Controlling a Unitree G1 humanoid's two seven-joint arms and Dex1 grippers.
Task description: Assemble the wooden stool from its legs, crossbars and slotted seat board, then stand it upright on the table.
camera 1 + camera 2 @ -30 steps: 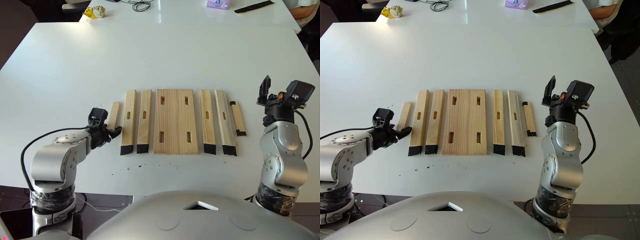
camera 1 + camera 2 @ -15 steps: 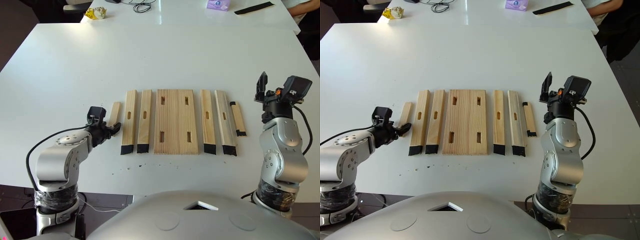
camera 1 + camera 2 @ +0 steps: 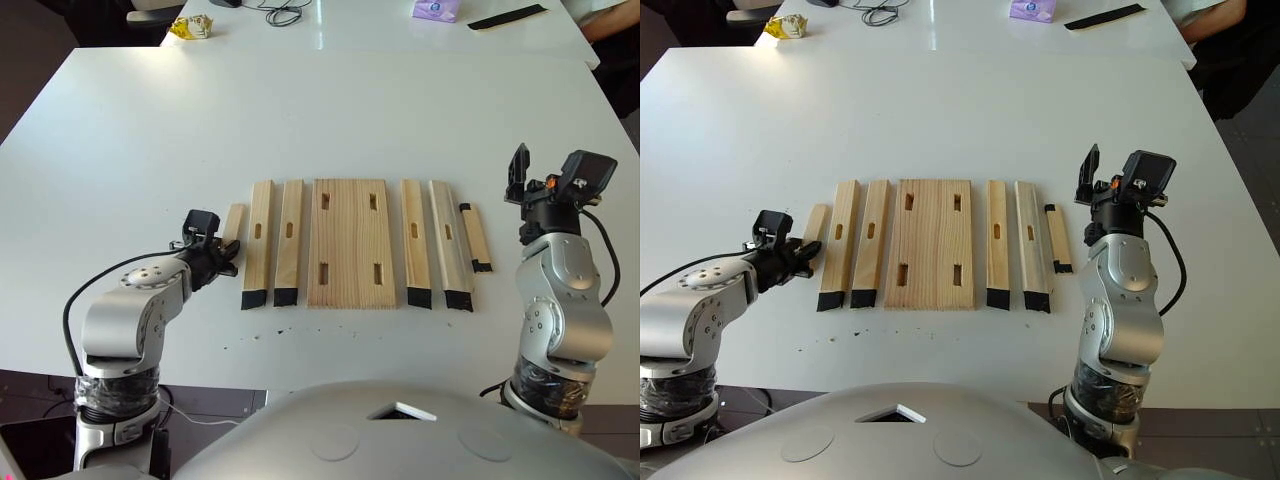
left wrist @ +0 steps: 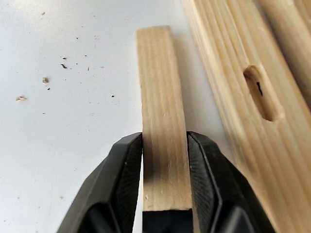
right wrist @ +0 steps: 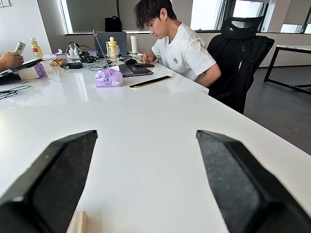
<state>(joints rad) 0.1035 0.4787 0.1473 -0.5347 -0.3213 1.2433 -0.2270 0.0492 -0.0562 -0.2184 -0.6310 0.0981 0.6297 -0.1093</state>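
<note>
The slotted seat board (image 3: 348, 243) lies flat mid-table. Two legs with black ends lie to its left (image 3: 258, 242) (image 3: 288, 240) and two to its right (image 3: 415, 242) (image 3: 449, 243). A short crossbar (image 3: 476, 236) lies at the far right. Another short crossbar (image 3: 232, 222) lies at the far left, flat on the table. My left gripper (image 3: 224, 254) is shut on its near end, and both fingers (image 4: 127, 162) press its sides (image 4: 164, 131). My right gripper (image 5: 146, 136) is open and held up above the table, right of the right crossbar.
Wood crumbs (image 3: 270, 330) dot the white table (image 3: 330, 110) near its front edge. A yellow wrapper (image 3: 190, 25), cables (image 3: 285, 10), a purple tissue pack (image 3: 437, 8) and a black strip (image 3: 508, 15) lie on the far table.
My left gripper has slid forward and to the right onto the near end of the left crossbar. The right gripper has drifted slightly toward the parts.
</note>
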